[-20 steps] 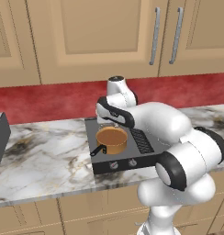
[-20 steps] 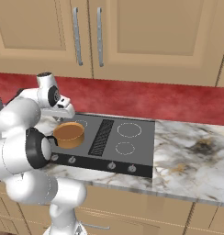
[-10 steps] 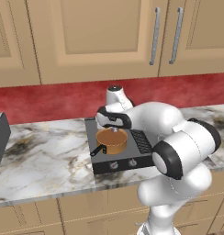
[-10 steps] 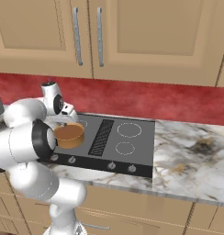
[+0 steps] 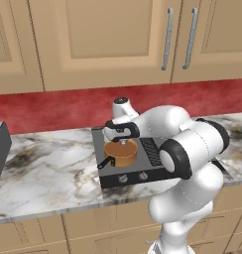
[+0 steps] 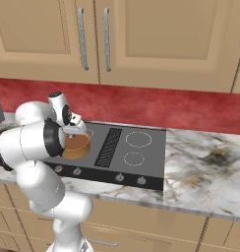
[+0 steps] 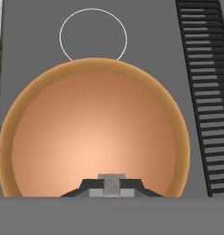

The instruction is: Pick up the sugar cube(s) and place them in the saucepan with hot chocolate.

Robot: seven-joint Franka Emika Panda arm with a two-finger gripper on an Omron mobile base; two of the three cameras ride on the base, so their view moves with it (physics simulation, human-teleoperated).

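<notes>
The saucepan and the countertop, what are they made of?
The saucepan looks like copper: its wall is a smooth orange metal colour, with a black handle that could be plastic or coated metal. The countertop looks like polished marble, white with grey and brown veins running through it. Everything is rendered, so these are guesses from colour and pattern.

saucepan: smooth copper-look | counter: glossy veined marble | cabinet doors: matt wood | cooktop: matt dark
</notes>
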